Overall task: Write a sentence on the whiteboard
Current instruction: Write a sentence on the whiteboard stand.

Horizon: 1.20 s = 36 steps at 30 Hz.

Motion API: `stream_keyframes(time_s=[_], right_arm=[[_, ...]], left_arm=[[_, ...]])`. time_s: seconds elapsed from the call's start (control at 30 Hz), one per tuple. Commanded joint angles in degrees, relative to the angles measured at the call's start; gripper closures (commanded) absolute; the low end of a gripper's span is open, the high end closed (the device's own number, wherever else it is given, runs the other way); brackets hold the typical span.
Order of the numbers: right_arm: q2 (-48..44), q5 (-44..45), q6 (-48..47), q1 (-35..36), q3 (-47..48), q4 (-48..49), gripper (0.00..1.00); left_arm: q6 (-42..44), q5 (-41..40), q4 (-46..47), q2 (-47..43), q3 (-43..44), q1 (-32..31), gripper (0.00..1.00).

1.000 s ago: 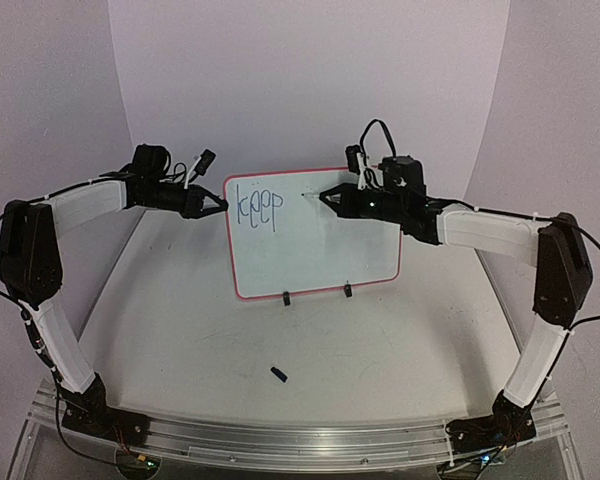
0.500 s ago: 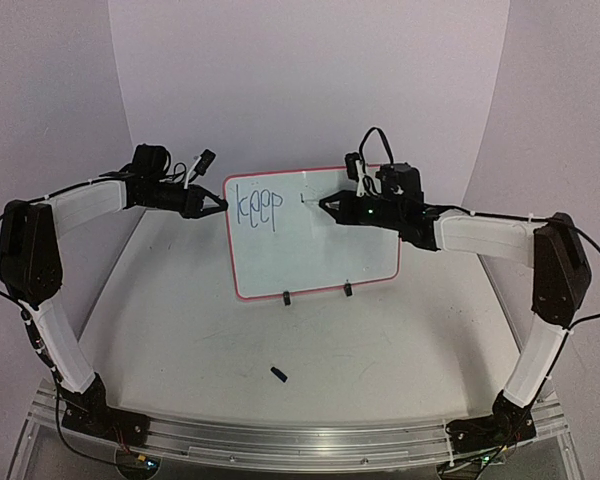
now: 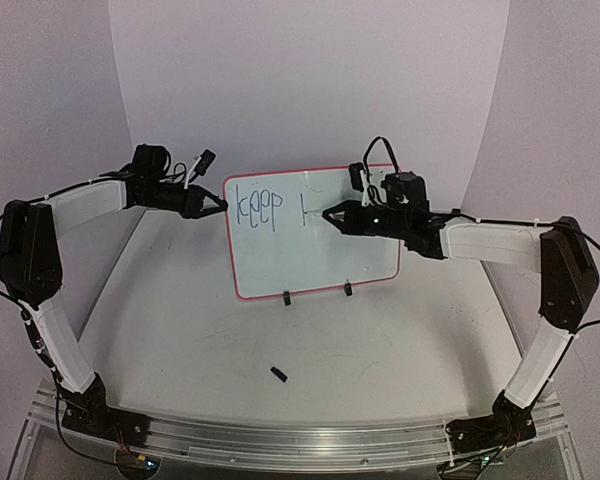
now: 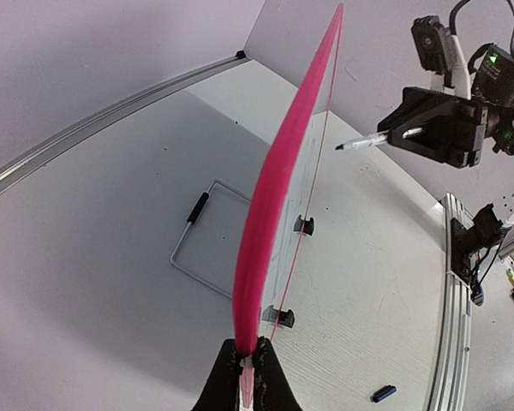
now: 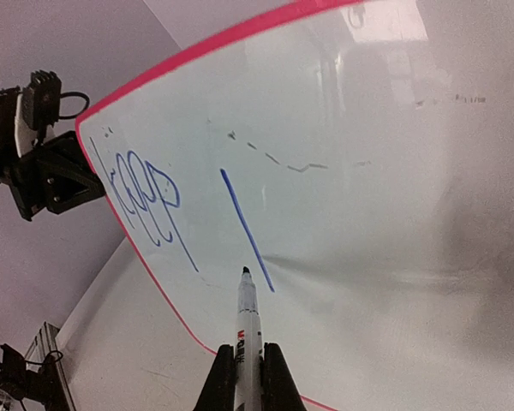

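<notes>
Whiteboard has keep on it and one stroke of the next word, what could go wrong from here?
The whiteboard stands on two clip feet, steadied only by the left end effector pinching its edge; a hard press from the marker could tilt it.
The marker sticks far out of the right end effector; it might slip and skew strokes.
The lone stroke starts mid-board; a long word could run out of room.

We are looking at a robotics lab rig: arms [image 3: 55, 340] bolted to an aluminium rail [image 3: 300, 440] at the table's [image 3: 230, 330] near edge, a white backdrop [image 3: 310, 80] curving behind.
</notes>
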Motion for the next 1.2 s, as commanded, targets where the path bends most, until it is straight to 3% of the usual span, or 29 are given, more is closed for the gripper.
stream_keyframes(time_s=[0.0, 0.53, 1.17], right_arm=[[-4.9, 0.4, 0.7, 0.1, 0.9, 5.5, 1.0], [2.3, 1.1, 0.9, 0.1, 8.6, 5.2, 1.0], [0.5, 8.5, 2.1, 0.1, 4.9, 4.8, 1.0]], left_arm=[[1.3, -0.5, -4.3, -0.9, 0.9, -1.0, 1.0], [1.4, -0.4, -4.3, -0.8, 1.0, -1.1, 1.0], [1.2, -0.3, -4.3, -0.9, 1.0, -1.0, 1.0]])
